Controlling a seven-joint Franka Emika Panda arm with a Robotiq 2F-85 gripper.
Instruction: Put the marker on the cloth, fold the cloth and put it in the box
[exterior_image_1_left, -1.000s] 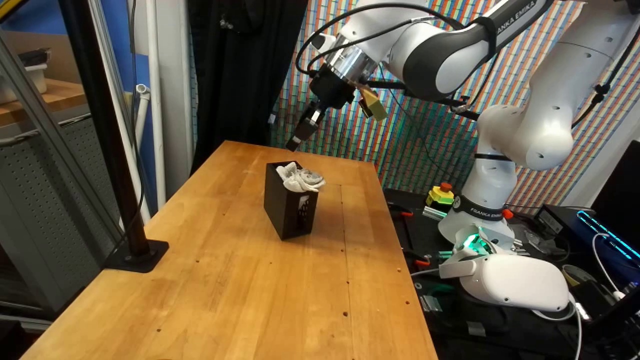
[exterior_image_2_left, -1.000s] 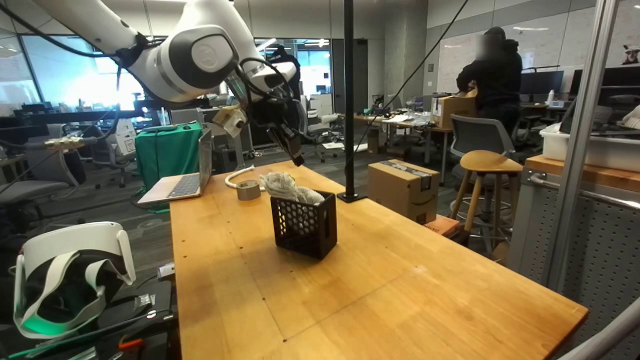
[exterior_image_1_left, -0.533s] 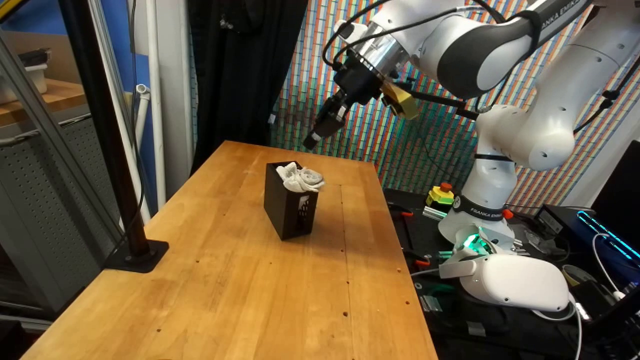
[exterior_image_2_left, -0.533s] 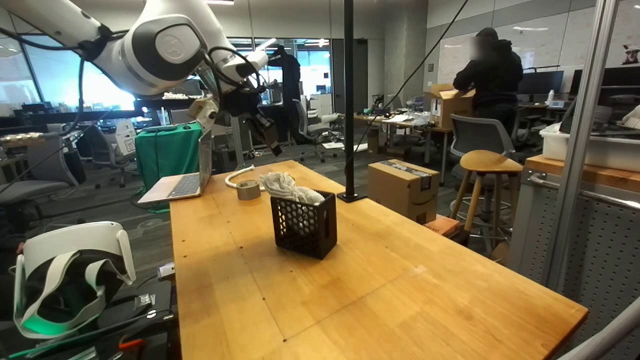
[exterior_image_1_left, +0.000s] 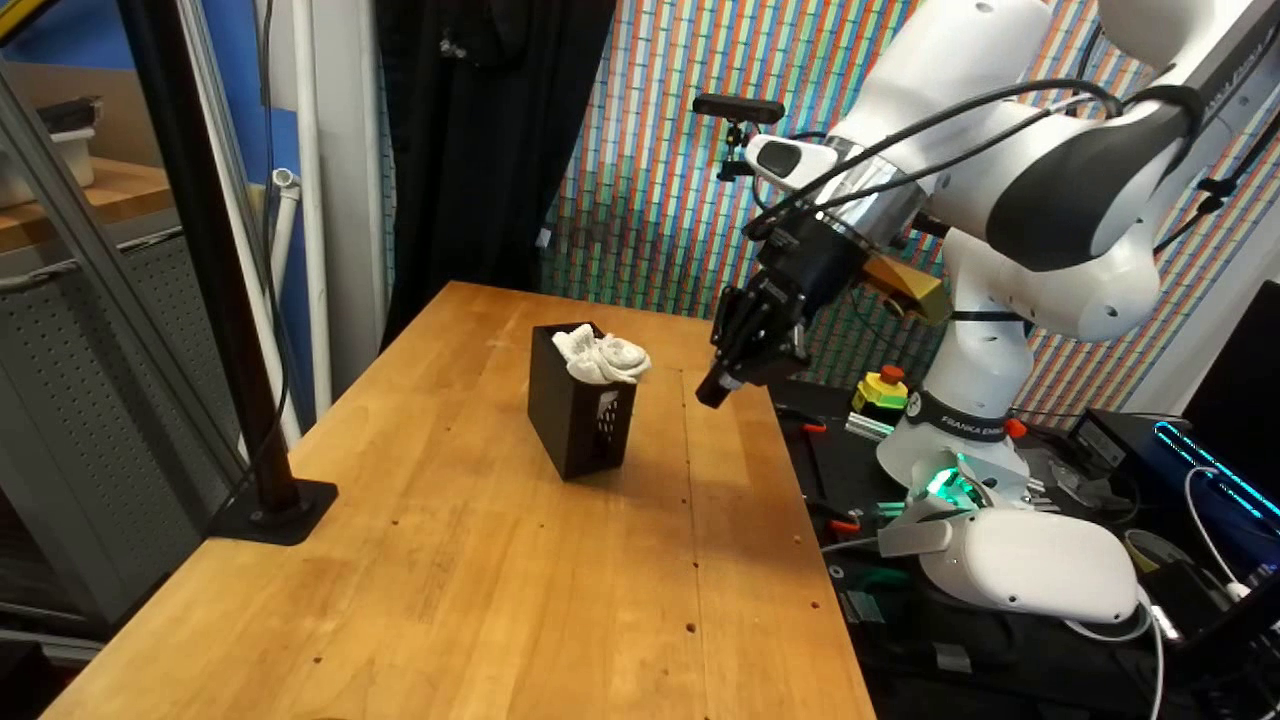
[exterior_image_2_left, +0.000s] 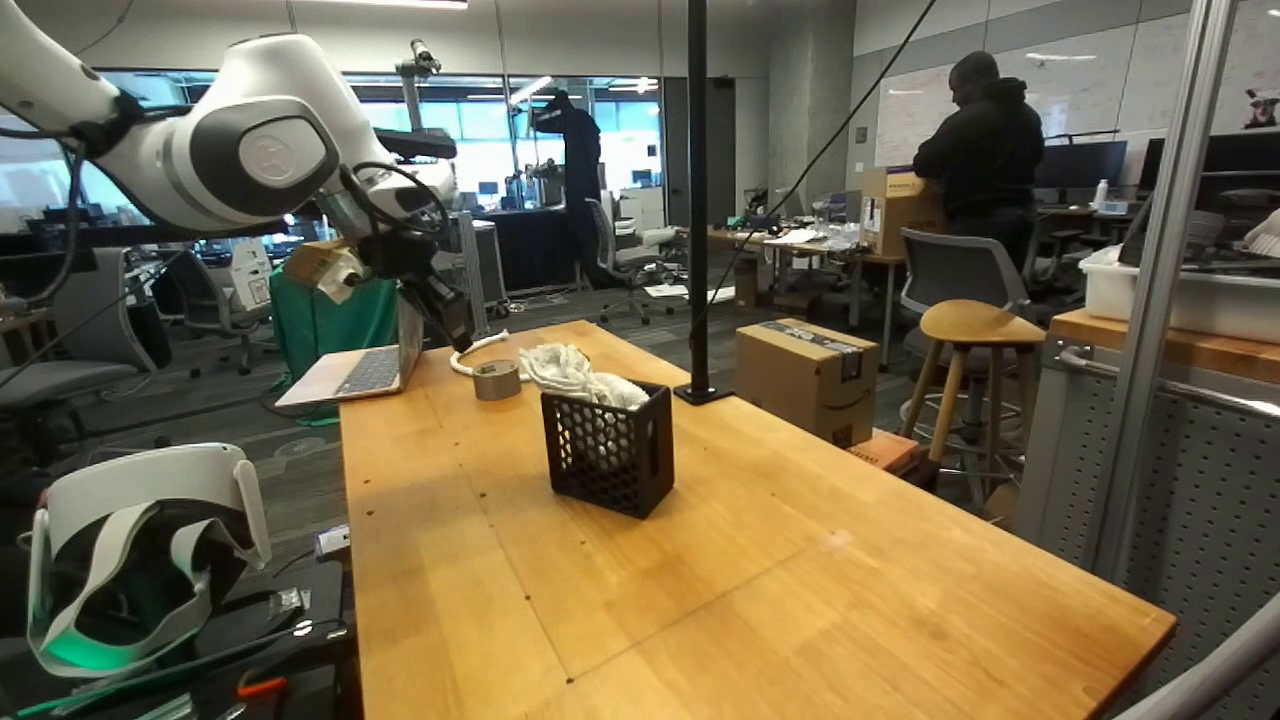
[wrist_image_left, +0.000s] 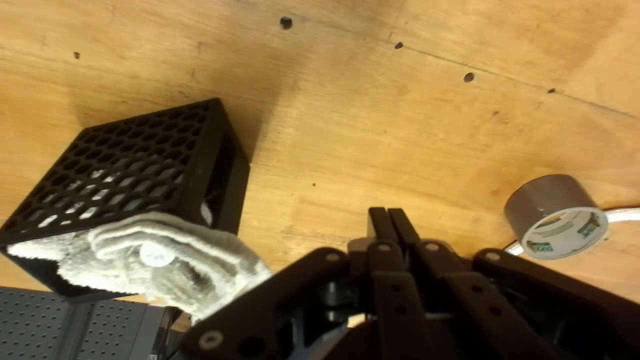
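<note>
The black box (exterior_image_1_left: 575, 425) stands upright on the wooden table (exterior_image_1_left: 480, 570). The cream cloth (exterior_image_1_left: 602, 362) sits bunched in the open top of the box and projects above the rim. The claw (exterior_image_1_left: 713, 388), mounted on 1 white robot arm (exterior_image_1_left: 1060, 195), is tilted, its end directed downward, apart from the box and the cloth. 1 black post (exterior_image_1_left: 210, 260) with a flat base plate (exterior_image_1_left: 314, 503) stands at the left edge of the table. A white headset (exterior_image_1_left: 1045, 565) lies beside the opposite edge, near the arm's base (exterior_image_1_left: 945, 460).

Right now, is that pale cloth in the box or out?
Partly in: the wrist view shows the cloth through the perforated box, with folds bulging out of the top.
</note>
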